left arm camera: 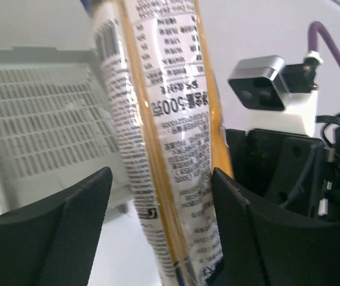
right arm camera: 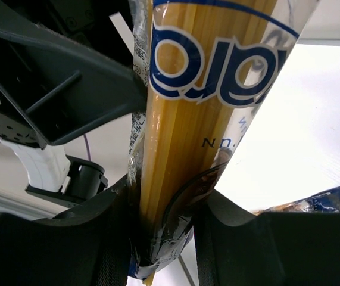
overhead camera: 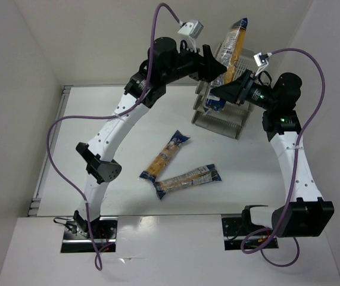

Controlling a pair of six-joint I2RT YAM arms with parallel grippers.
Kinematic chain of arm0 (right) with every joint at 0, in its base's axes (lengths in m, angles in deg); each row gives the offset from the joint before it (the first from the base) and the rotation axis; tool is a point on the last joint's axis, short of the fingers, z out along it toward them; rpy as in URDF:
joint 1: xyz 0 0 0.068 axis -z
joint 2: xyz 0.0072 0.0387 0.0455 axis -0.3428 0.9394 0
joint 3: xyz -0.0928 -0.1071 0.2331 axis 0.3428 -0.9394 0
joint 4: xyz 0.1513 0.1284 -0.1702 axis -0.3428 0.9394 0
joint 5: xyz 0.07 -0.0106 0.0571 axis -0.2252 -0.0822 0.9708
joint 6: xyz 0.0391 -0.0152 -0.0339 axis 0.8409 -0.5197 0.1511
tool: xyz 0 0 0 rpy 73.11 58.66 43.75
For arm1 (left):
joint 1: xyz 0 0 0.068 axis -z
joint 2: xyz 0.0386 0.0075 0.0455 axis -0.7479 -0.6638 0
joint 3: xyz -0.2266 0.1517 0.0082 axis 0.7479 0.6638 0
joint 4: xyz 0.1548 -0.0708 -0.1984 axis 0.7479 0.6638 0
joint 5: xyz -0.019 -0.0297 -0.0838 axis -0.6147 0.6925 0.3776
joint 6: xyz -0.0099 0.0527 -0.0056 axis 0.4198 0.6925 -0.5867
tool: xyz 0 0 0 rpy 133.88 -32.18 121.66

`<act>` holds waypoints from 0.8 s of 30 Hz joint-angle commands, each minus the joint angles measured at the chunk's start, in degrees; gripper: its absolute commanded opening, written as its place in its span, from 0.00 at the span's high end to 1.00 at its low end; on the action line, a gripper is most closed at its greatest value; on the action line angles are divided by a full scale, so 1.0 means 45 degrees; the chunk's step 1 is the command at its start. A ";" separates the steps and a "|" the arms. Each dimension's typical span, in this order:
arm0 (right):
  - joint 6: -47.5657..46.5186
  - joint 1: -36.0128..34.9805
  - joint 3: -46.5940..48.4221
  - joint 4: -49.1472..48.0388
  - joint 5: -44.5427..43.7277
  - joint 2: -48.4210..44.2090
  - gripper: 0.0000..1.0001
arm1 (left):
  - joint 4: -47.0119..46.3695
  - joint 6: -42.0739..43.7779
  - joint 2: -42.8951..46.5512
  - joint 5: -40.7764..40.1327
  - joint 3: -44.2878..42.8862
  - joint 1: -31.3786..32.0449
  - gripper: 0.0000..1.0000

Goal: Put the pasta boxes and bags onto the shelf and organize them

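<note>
A clear spaghetti packet (overhead camera: 233, 47) stands nearly upright above the light grey shelf (overhead camera: 222, 122). My right gripper (overhead camera: 228, 89) is shut on the packet's lower end; in the right wrist view both fingers (right arm camera: 98, 238) press on the packet (right arm camera: 199, 113). My left gripper (overhead camera: 213, 68) is open around the packet's middle. In the left wrist view the packet (left arm camera: 170, 119) leans on the right-hand finger (left arm camera: 235, 220), with a gap to the other finger. The shelf (left arm camera: 39, 131) lies behind it. Two more packets lie on the table, one (overhead camera: 165, 155) slanted and one (overhead camera: 187, 180) below it.
The two wrists are close together over the shelf; the right wrist's camera (left arm camera: 266, 83) shows just beyond my left fingers. A blue packet end (right arm camera: 318, 202) shows low right in the right wrist view. White walls close in the table at the left and back.
</note>
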 commanded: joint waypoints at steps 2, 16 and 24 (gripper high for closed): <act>-0.0016 -0.0013 0.0071 -0.2628 -0.0710 -0.0232 1.00 | -0.0643 0.1223 0.0586 -0.1496 0.0058 -0.0106 0.20; -0.1108 0.1727 0.2627 -0.2276 -0.3270 0.3261 1.00 | 0.0644 0.2650 0.3221 -0.3589 0.3529 -0.2390 0.14; -0.1286 0.2330 0.4834 -0.1653 -0.3270 0.5782 1.00 | 0.0900 0.3877 0.6322 -0.3179 1.0753 -0.3367 0.08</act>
